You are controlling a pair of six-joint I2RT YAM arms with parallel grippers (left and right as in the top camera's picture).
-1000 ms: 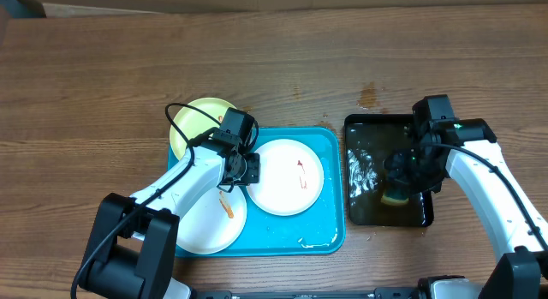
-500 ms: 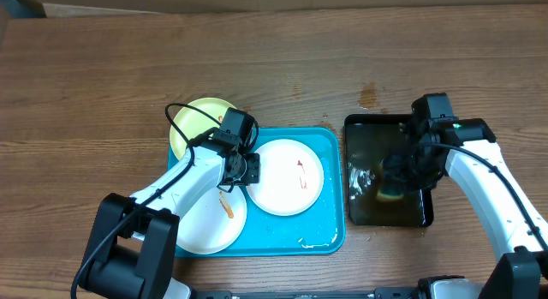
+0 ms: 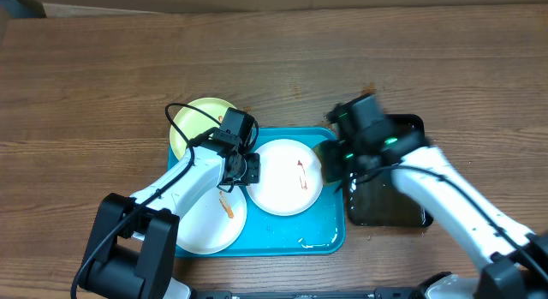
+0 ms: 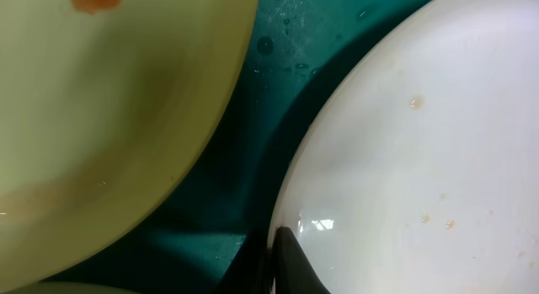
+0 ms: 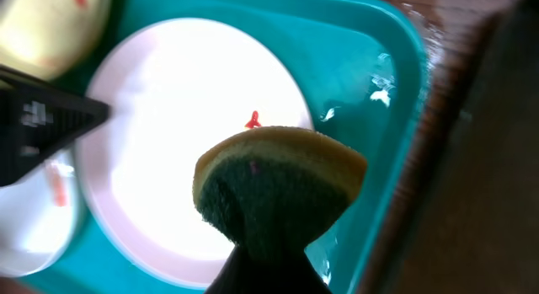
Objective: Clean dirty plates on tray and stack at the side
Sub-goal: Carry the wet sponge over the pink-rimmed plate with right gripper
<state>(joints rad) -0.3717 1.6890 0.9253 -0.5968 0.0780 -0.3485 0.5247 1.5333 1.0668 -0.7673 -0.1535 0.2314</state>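
Observation:
The turquoise tray (image 3: 330,235) holds a white plate (image 3: 287,183) with a red smear in its middle. A second white plate (image 3: 205,226) with an orange streak lies at the lower left. A yellow-green plate (image 3: 195,121) overlaps the tray's far left corner. My left gripper (image 3: 247,169) is shut on the middle plate's left rim (image 4: 290,201), one finger lying on top of it. My right gripper (image 5: 269,264) is shut on a yellow-and-green sponge (image 5: 282,180). It hovers above that plate's right side, near the tray's right rim (image 5: 404,117).
A glossy black tray (image 3: 402,209) holding water lies right of the turquoise one, partly under my right arm. A small brown stain (image 3: 368,97) marks the wooden table behind it. The left arm's cable (image 3: 184,110) loops over the yellow-green plate.
My right arm has lifted the sponge out of the black tray and swung left to the turquoise tray's right side. The left arm has stayed still.

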